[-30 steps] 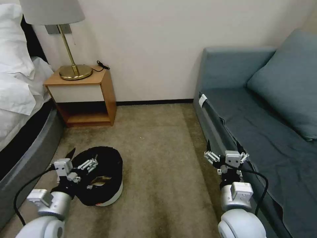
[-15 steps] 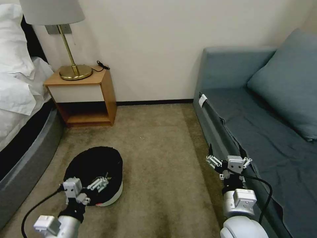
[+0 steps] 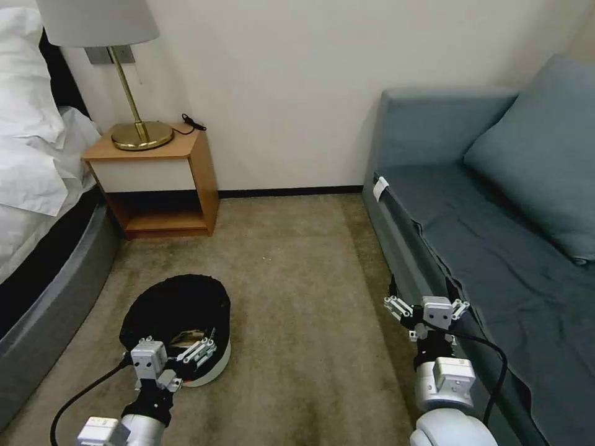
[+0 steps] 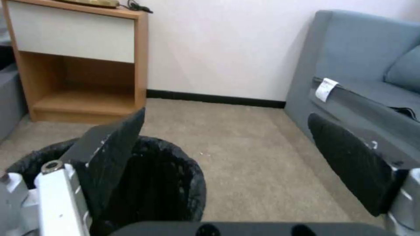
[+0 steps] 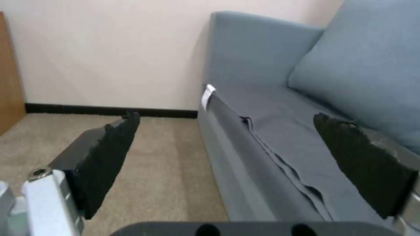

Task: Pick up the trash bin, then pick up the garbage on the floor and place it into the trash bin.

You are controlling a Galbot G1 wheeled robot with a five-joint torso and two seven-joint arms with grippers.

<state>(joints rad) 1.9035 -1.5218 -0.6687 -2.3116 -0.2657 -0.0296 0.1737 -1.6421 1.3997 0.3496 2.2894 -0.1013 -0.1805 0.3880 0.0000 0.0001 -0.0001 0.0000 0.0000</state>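
The trash bin (image 3: 214, 365), a small white round tub lined with a black bag, stands on the carpet at the lower left. In the left wrist view the trash bin (image 4: 166, 183) sits just below one finger. A gold-brown piece of garbage (image 3: 185, 338) lies inside it. My left gripper (image 3: 170, 354) hovers open over the bin's near rim, and in its own wrist view the left gripper (image 4: 226, 131) has its pads wide apart and bare. My right gripper (image 3: 427, 305) stands open beside the sofa front, and the right gripper (image 5: 225, 126) holds nothing.
A blue-grey sofa (image 3: 496, 248) runs along the right. A wooden nightstand (image 3: 158, 186) carrying a brass lamp (image 3: 133, 133) stands against the back wall. The bed (image 3: 37, 248) borders the left. Beige carpet (image 3: 297, 279) lies between them.
My left gripper has drawn back from over the bin's left side to its near rim, shifting slightly right. The right gripper dipped a little and drew back.
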